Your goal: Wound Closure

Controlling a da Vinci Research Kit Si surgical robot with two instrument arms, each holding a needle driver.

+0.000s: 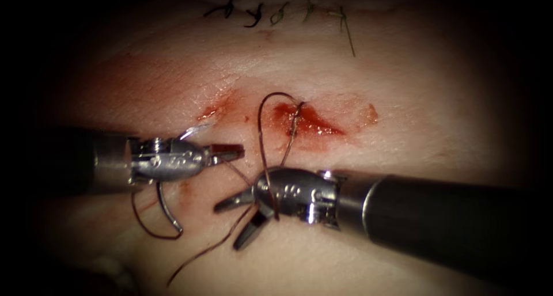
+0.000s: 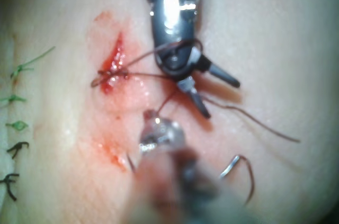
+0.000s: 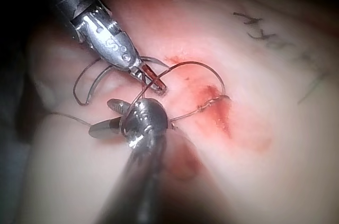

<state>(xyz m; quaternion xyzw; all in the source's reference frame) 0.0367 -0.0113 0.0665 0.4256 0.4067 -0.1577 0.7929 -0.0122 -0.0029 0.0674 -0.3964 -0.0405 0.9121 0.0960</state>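
The cut (image 1: 308, 122) in the tissue (image 1: 403, 88) is wet with red fluid. Thread (image 1: 262, 129) rises from the cut's left end, arcs over and wraps round my right tool (image 1: 227, 227), whose jaws stand open with nothing between them. My left tool (image 1: 236, 153) is left of the cut, its jaws shut on the thread close to the right tool. The curved needle (image 1: 167, 212) lies free on the tissue below the left tool, not in the tissue. The left wrist view has the needle (image 2: 238, 167) and the open right tool (image 2: 221, 98). The right wrist view has the shut left tool (image 3: 158, 87).
A row of earlier dark and green stitches (image 1: 259, 11) sits on the tissue beyond the cut. A loose tail of thread (image 1: 196, 257) trails down and left from the right tool. Red fluid (image 1: 210, 112) smears the skin left of the cut.
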